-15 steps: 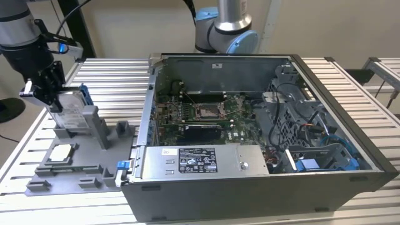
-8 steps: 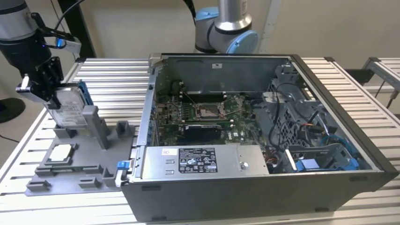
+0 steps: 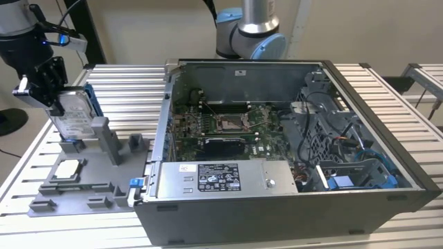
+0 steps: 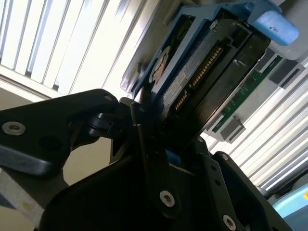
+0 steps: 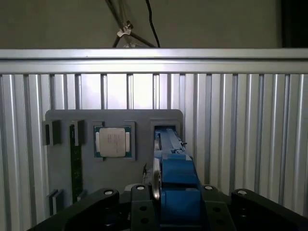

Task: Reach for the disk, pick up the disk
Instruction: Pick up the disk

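Clamped on the disk (image 5: 175, 175), the gripper (image 5: 172, 192) held it upright on edge at the grey tray (image 5: 60, 168), beside the chip (image 5: 114, 142). Stiff, weighty, smooth metal, likely shock-sensitive: its flat faces suited gripping. The tray's posts stood close; beyond the tray, the slatted worktop (image 5: 250, 120) left room.

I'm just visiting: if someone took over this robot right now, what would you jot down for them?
Gripper: jaws shut on the flat silver-grey metal hard drive with blue plastic rails.
Drive: upright at the grey plastic fixture tray, at the exterior view's left.
Done: reach and grasp.
Left: cannot tell whether it is lifted clear of the tray.
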